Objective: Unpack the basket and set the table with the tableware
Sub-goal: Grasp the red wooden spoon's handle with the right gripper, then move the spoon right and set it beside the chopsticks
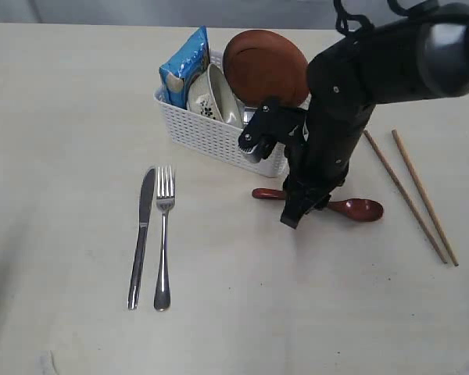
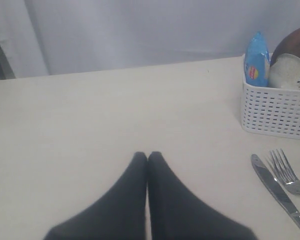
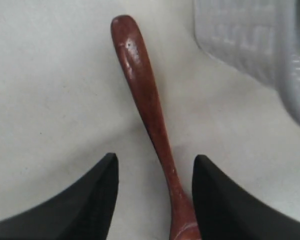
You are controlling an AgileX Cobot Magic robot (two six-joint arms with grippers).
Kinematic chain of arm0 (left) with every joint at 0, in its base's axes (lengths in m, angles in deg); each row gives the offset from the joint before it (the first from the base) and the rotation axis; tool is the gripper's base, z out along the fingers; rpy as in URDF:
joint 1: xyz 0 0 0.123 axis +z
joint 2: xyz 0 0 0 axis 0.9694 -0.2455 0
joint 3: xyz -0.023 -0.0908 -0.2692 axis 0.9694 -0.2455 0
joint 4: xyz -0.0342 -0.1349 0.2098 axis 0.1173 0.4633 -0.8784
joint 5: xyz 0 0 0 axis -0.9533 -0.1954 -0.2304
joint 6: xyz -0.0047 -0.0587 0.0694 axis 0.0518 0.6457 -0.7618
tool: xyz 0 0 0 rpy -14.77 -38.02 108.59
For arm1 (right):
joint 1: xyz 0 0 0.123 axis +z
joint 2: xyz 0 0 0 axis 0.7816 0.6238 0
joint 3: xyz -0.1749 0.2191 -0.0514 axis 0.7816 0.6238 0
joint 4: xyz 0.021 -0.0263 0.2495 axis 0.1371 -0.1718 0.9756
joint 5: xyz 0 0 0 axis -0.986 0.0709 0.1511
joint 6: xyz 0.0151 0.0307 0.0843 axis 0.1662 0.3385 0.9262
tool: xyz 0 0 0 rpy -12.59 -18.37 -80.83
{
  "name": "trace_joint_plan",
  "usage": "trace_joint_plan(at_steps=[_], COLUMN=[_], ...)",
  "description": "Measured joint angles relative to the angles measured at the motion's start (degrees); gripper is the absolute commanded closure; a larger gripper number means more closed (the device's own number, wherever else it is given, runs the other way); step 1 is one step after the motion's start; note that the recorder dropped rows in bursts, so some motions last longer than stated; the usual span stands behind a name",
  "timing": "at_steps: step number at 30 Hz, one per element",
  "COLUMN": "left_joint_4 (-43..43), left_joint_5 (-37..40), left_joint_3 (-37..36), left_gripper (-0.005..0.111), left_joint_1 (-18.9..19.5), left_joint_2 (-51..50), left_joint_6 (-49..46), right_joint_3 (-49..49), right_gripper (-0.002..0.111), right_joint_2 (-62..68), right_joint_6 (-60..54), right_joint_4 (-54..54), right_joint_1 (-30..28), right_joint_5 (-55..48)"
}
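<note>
The white basket stands on the table and holds an off-white floral bowl and a brown plate, both on edge. A steel knife and fork lie side by side in front of it. Two chopsticks lie at the right. The dark red spoon lies flat on the table. My right gripper is open, low over the spoon's handle, one finger on each side, apart from it. My left gripper is shut on nothing above bare table.
A blue chip bag stands in the basket's left end. The right arm leans over the basket's right corner and hides part of it. The basket, knife and fork also show in the left wrist view.
</note>
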Motion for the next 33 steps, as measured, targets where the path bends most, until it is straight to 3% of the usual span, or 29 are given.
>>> trace_joint_plan(at_steps=[6,13,26,33], left_joint_4=[0.00,0.00,0.00,0.00], left_joint_5=[0.00,0.00,0.00,0.00], left_joint_3=[0.00,0.00,0.00,0.00], left_gripper=[0.107,0.107,0.107,0.107], left_joint_1=[0.00,0.00,0.00,0.00], left_joint_2=[0.00,0.00,0.00,0.00], left_joint_6=[0.00,0.00,0.00,0.00], right_joint_3=[-0.13,-0.46,-0.36,-0.33], right_gripper=[0.064,0.109,0.109,0.109], right_joint_2=[4.53,4.88,3.50,-2.78], right_joint_6=[0.00,0.00,1.15,13.01], right_joint_4=[-0.16,-0.01,-0.66,-13.17], right_joint_1=[0.00,0.00,0.00,0.00], right_joint_5=[1.93,2.17,-4.30,-7.02])
